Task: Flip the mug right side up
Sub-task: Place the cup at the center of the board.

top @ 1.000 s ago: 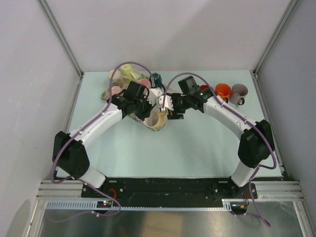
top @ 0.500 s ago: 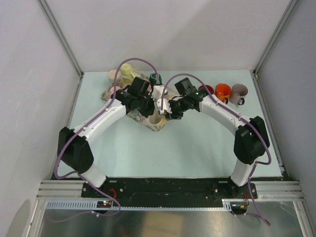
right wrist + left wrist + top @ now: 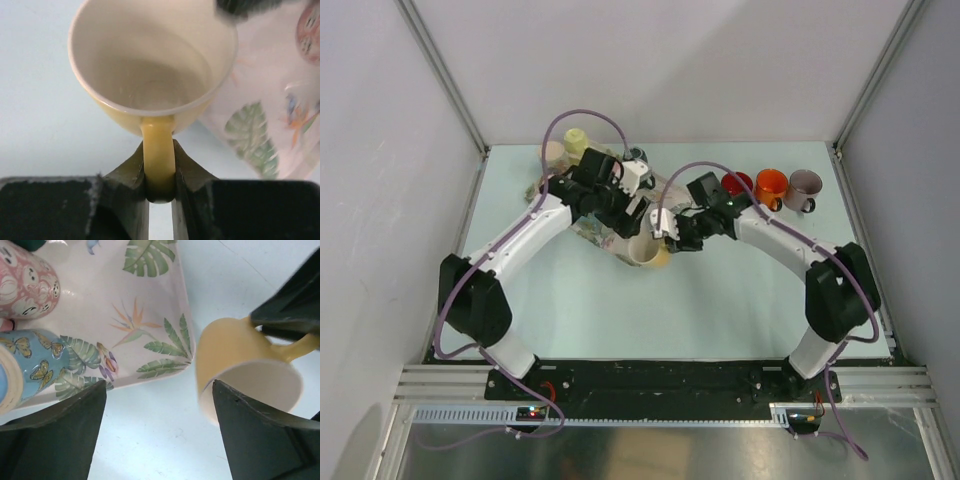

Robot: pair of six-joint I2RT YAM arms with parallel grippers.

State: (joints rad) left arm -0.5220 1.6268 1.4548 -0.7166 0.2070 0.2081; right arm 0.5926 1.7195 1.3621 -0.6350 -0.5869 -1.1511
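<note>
Right pincer [image 3: 159, 167] clamps the yellow mug [image 3: 150, 75] by its handle; left pincer [image 3: 157, 427] stands apart. Risk: the mug may pivot in this narrow grip, striking the leaf-print tray [image 3: 150, 305] at its 10 o'clock.

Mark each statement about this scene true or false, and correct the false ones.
1. The right gripper is shut on the mug's handle. True.
2. The left gripper grips the mug. False: it is open and holds nothing.
3. The mug sits in the tray. False: it is outside, by the tray's corner.
4. The mug's mouth shows from above. True.
5. The mug is blue. False: it is yellow.
</note>
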